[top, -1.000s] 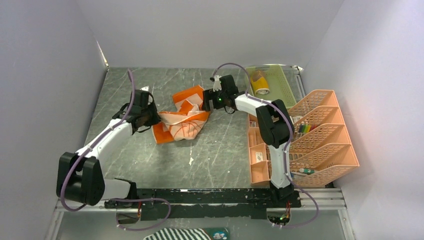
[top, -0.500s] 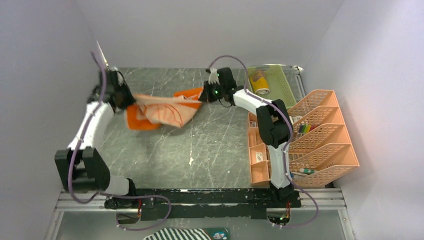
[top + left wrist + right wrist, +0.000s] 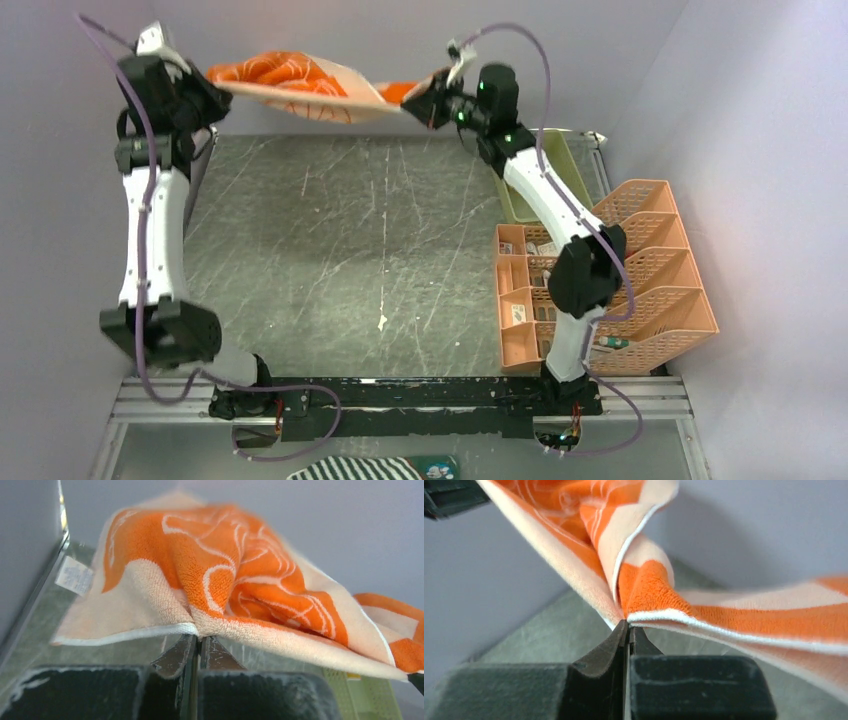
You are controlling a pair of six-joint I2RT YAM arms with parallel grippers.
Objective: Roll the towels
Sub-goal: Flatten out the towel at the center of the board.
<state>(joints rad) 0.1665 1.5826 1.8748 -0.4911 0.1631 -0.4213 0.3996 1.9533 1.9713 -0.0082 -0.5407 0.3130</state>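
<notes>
1. The left tool point(image 3: 203, 97) is raised high beside the left wall. Its fingers are pressed together, pinching the cream hem of the large orange terry towel with the cream border and white line drawing point(image 3: 300, 80). A small white care label point(image 3: 73, 575) hangs off the corner nearby.
2. The towel hangs in the air between the two tools, well above the table and close to the back wall. It sags in the middle and is doubled over on itself, not spread flat.
3. The right tool point(image 3: 432, 103) is clamped shut on the opposite edge, with folds of cloth bunching just above its tips.
4. Judging progress, no roll has been started on this towel: it has to be laid flat on the table and then rolled. I cannot see a second towel in these views, so I cannot tell its state.
5. On room, left to right:
   - The left wall crowds the left arm.
   - The dark marbled table point(image 3: 380, 260) offers a broad bare middle for laying the towel down.
   - The pale green slatted tray point(image 3: 572, 170) and the orange plastic tiered organiser point(image 3: 650, 260) line the right edge, so the cloth probably ought to land short of them.
</notes>
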